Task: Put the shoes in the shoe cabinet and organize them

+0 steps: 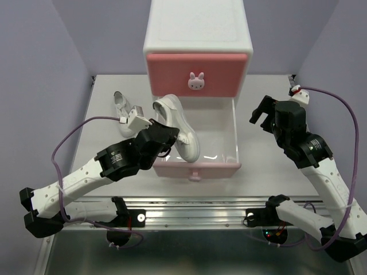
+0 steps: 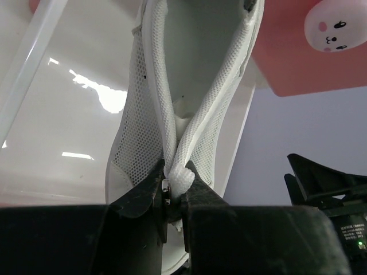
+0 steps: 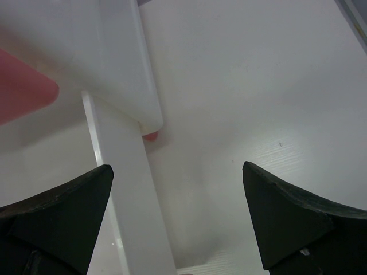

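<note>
The white shoe cabinet stands at the back, its darker pink upper drawer closed. The paler pink lower drawer is pulled out and open. My left gripper is shut on the tongue of a white sneaker, toe pointing away from the cabinet, over the left part of the open drawer. In the left wrist view the fingers pinch the sneaker's tongue. The second white sneaker lies on the table left of the cabinet. My right gripper is open and empty, right of the drawer. The flip-flops are out of view.
The right wrist view shows my open right gripper above the table beside the drawer's white side wall and the cabinet's lower corner. A purple wall encloses the table on three sides. The bunny knob shows in the left wrist view.
</note>
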